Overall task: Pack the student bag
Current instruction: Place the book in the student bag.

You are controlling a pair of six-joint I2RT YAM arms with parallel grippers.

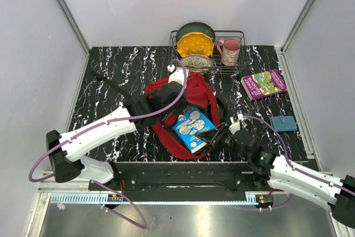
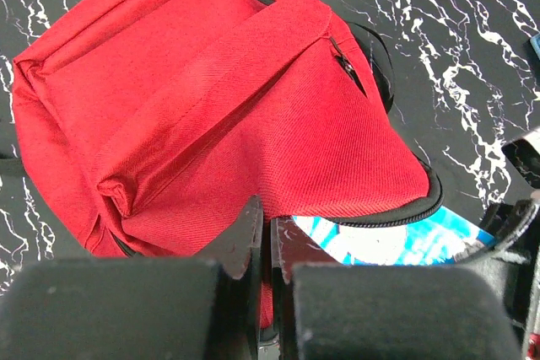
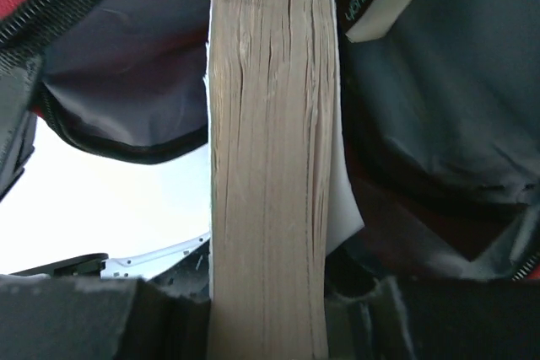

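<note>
The student bag (image 1: 194, 90), a red backpack, lies in the middle of the table with its mouth toward the near edge. My left gripper (image 1: 165, 101) is shut on the red fabric at the bag's opening; in the left wrist view (image 2: 270, 227) the fingers pinch the bag (image 2: 211, 90). My right gripper (image 1: 221, 134) is shut on a blue picture book (image 1: 193, 127) that sits half inside the bag's mouth. The right wrist view shows the book's page edge (image 3: 270, 166) between the jaws, the dark grey lining (image 3: 447, 115) and another book (image 3: 384, 2) inside.
A wire dish rack (image 1: 236, 36) at the back holds a yellow plate (image 1: 195, 44), a dark bowl and a patterned plate, with a pink mug (image 1: 229, 51). A purple-green book (image 1: 264, 84) and a small blue wallet (image 1: 283, 123) lie on the right.
</note>
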